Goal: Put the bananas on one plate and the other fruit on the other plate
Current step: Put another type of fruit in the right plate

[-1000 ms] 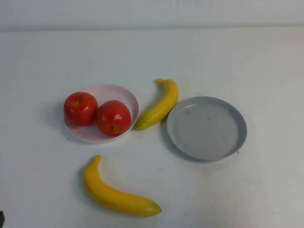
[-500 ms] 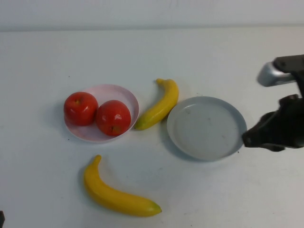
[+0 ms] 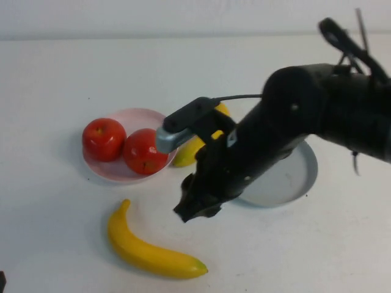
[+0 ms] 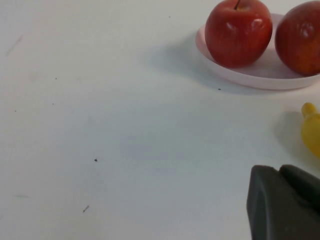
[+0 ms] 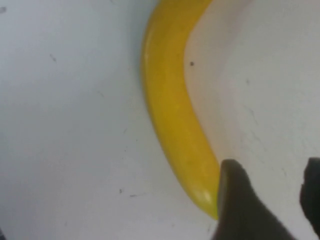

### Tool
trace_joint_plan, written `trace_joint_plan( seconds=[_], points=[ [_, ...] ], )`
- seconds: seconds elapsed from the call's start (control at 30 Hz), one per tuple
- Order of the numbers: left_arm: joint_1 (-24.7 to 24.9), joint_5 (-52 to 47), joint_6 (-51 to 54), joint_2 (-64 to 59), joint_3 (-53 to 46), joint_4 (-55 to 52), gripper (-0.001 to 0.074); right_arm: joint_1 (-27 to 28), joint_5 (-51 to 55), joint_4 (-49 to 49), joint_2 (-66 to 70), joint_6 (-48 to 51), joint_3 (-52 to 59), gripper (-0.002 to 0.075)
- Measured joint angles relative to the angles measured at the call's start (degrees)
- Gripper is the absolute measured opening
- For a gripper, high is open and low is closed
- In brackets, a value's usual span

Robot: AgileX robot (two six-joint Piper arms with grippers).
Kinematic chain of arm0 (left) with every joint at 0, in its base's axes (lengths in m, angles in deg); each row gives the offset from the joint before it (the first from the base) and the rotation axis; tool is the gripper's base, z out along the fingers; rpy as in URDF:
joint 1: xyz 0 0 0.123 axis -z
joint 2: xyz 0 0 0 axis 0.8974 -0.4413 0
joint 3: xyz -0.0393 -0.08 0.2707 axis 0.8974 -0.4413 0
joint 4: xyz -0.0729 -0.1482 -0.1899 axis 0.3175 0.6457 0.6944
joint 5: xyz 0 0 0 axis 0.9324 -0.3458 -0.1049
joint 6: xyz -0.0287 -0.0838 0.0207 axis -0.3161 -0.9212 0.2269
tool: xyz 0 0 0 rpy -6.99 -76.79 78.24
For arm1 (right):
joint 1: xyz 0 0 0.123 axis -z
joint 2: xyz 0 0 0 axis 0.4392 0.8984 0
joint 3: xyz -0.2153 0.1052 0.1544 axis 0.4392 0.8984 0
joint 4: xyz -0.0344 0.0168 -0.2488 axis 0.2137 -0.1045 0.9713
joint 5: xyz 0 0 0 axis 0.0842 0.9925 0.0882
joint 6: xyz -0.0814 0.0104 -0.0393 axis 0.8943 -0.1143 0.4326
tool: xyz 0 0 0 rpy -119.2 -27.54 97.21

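Two red apples (image 3: 104,138) (image 3: 145,151) sit on the pink plate (image 3: 143,116). One banana (image 3: 153,251) lies on the table near the front edge. The other banana (image 3: 188,152) lies between the plates, mostly hidden by my right arm. That arm also covers much of the grey plate (image 3: 294,177). My right gripper (image 3: 195,209) hangs just above and to the right of the front banana. In the right wrist view the right gripper (image 5: 272,195) is open over bare table, with the banana (image 5: 170,110) beside one finger. My left gripper (image 4: 279,169) is shut and empty, off to the front left, well away from the pink plate (image 4: 260,77).
The white table (image 3: 61,232) runs to a pale back wall. Bare tabletop lies on the left, along the back, and at the front right beyond the grey plate.
My right arm has come in from the right edge and swept leftwards across the grey plate to the front banana. The fruit and plates have not moved.
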Motion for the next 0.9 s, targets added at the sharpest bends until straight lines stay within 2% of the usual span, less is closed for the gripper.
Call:
trace_joint_plan(
  seconds=[0.1,0.2,0.43,0.9],
  points=[
    [0.0,0.0,0.0,0.0,0.0,0.0,0.0,-2.2,1.7,1.2,4.5,0.1,-4.7,0.0335],
    [0.0,0.0,0.0,0.0,0.0,0.0,0.0,-4.6,2.8,3.1,8.1,0.1,-8.3,0.0393],
    [0.0,0.0,0.0,0.0,0.0,0.0,0.0,-11.3,4.7,9.0,13.9,0.4,-12.5,0.0416],
    [0.0,0.0,0.0,0.0,0.0,0.0,0.0,-12.9,1.9,13.0,19.0,0.4,-12.9,0.0417]
  ],
)
